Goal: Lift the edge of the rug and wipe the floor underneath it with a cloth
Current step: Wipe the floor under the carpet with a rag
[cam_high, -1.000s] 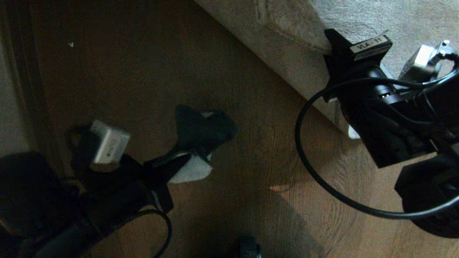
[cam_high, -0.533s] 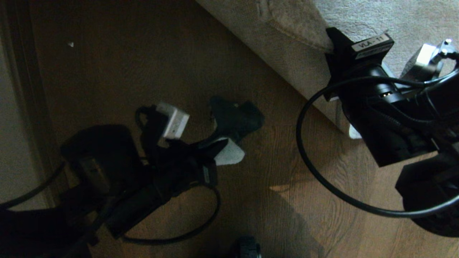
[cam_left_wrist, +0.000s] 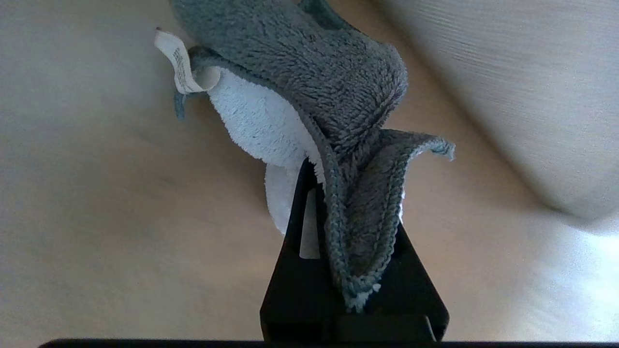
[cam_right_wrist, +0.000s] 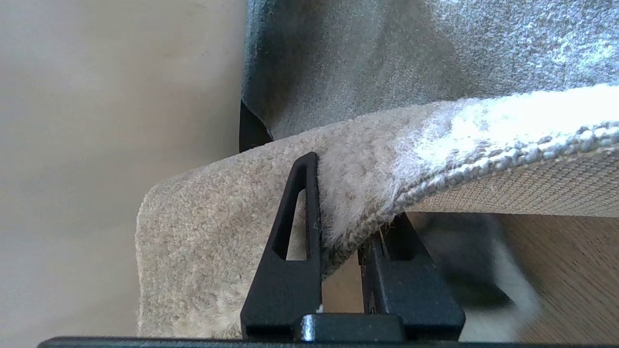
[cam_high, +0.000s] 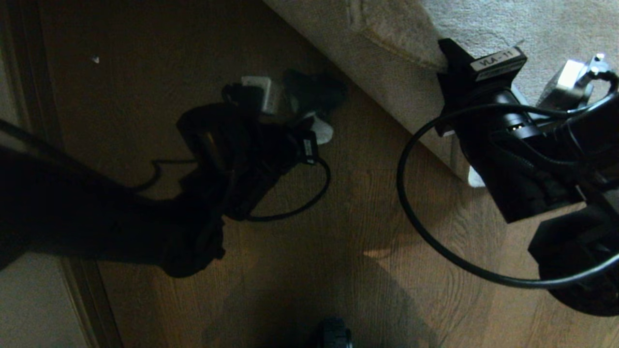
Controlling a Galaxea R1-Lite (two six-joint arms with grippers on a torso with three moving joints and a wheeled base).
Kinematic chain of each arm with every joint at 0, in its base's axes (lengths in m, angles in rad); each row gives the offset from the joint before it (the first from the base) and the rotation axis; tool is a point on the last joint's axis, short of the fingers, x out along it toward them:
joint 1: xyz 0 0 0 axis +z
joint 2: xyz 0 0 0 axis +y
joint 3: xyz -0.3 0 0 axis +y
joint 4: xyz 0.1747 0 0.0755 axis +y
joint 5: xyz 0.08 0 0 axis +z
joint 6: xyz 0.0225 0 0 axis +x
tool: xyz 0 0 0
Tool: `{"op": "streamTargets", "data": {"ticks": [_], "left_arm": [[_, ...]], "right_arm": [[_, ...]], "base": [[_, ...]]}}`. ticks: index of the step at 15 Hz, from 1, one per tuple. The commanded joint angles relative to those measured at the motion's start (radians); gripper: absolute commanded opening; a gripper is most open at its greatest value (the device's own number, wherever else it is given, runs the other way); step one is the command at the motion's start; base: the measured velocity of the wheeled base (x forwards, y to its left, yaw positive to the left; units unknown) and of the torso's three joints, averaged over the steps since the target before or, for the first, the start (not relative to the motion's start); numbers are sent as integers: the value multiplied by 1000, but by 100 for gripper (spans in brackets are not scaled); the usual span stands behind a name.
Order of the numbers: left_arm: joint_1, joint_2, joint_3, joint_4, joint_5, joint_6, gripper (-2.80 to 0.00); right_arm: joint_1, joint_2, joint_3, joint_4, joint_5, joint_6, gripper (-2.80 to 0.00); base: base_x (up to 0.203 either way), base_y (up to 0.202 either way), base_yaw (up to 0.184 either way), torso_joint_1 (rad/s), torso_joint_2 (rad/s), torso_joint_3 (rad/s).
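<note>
Between the right gripper's [cam_right_wrist: 346, 232] fingers [cam_right_wrist: 290, 251] sits the rug edge [cam_right_wrist: 367, 203].

Floor [cam_high: 300, 270]: brown wood-grain planks, slight sheen, most of it in shadow, a lighter patch toward the lower right. Rug [cam_high: 556, 29] lies on it at the upper right, grey-beige short pile, its straight border running diagonally across the planks. Rug edge [cam_high: 387, 77] is raised off the floor there, paler woven backing showing underneath in the right wrist view [cam_right_wrist: 532, 193], bare planks below it. Small pale speck [cam_high: 95, 60] on the floor at upper left. Dark strip [cam_high: 29, 96] runs along the floor's left side, paler surface beyond it.
</note>
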Motion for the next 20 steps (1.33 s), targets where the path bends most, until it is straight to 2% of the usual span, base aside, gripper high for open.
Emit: {"op": "streamTargets", "data": {"ticks": [1, 7, 9, 11, 15, 18, 20], "left_arm": [[95, 30, -34, -24, 2, 21, -280], [296, -70, -34, -30, -4, 29, -280], [308, -132, 5, -29, -5, 29, -280], [306, -215, 125, -29, -11, 30, -280], [261, -417, 464, -27, -44, 30, -280], [134, -526, 665, 1, -53, 29, -280], [29, -534, 724, 9, -55, 29, -280]], "right_arm": [[0, 5, 0, -48, -1, 6, -280], [2, 5, -8, -48, -1, 5, -280], [2, 3, -9, -48, -1, 3, -280], [2, 2, -9, -48, -1, 3, -280], [2, 3, -9, -48, -1, 3, -280], [2, 6, -25, -48, -1, 3, -280], [0, 5, -23, -48, -1, 5, -280]], "base": [[0, 0, 0, 0, 0, 0], [0, 0, 0, 0, 0, 0], [0, 0, 0, 0, 0, 0], [0, 0, 0, 0, 0, 0], [0, 0, 0, 0, 0, 0], [0, 0, 0, 0, 0, 0], [0, 0, 0, 0, 0, 0]]}}
